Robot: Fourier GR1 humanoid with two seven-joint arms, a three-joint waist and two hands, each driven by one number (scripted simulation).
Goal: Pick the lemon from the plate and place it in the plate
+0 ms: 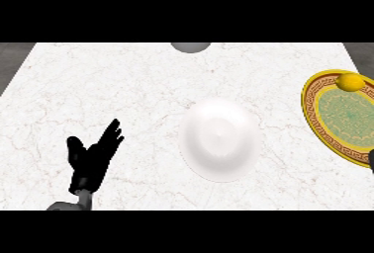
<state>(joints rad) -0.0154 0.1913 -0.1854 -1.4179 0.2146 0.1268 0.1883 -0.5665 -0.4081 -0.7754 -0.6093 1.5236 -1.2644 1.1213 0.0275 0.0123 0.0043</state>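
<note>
Head view shows the left hand (93,157) at the lower left, fingers spread and upright, holding nothing. It rests there, probably because the work lies on the other side. The lemon (350,82) sits far to that hand's right and farther from the robot, on the gold-patterned plate (349,117), close to its far rim. Between hand and lemon lies the white plate (219,138) with nothing on it, which I judge to be the destination. A dark sliver at the right edge, just nearer than the patterned plate, is likely the right hand (371,162); its pose cannot be told. The lemon's position suits that hand for the pick, which has not begun. A grey rounded object (191,46) lies at the marble counter's (110,84) far edge, beyond the white plate.
</note>
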